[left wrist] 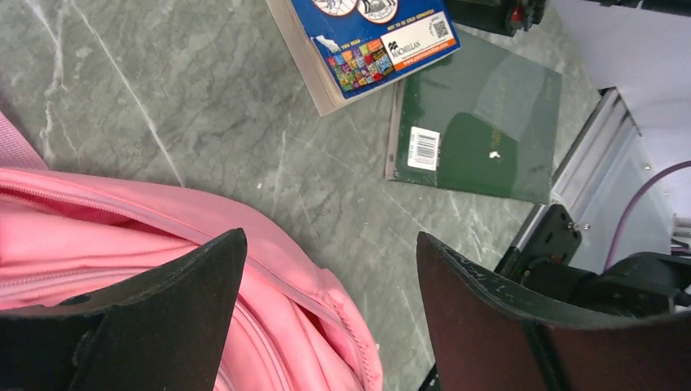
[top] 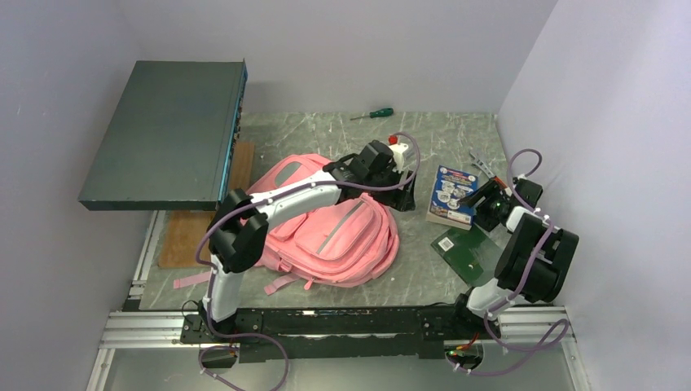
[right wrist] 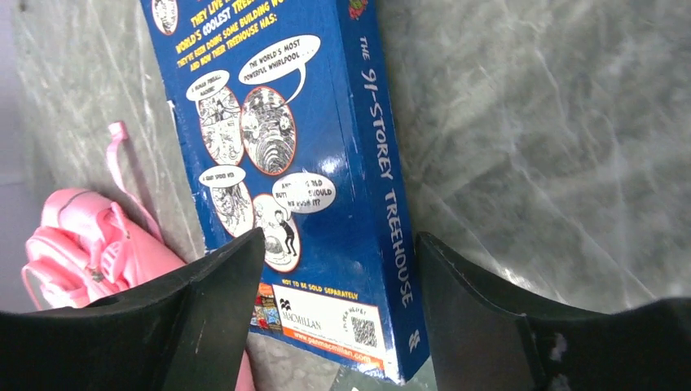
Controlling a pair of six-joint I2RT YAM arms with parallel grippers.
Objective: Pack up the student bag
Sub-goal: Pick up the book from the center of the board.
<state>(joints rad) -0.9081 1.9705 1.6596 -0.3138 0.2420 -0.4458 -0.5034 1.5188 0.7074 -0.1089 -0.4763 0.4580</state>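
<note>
Grey-green marbled counter [top: 424, 269], pale walls on three sides. Student bag [top: 342, 236] lies flat mid-counter, front pockets up, straps trailing off its near side.

Your left end effector [left wrist: 330, 240] hangs over the bag's right edge, jaws released and wide with nothing between them. One finger [left wrist: 163, 318] overlaps the pink fabric in the wrist view; the other is over bare counter.

Blue paperback [top: 452, 195] sits just right of the bag, back cover up, not touching it. Your right end effector [right wrist: 340, 240] is over the paperback's near end, jaws released, with no grip you can see.

Green book [top: 463, 251] lies right of the bag, one corner under the paperback. Screwdriver [top: 372, 114] is beyond the bag, well apart.
</note>
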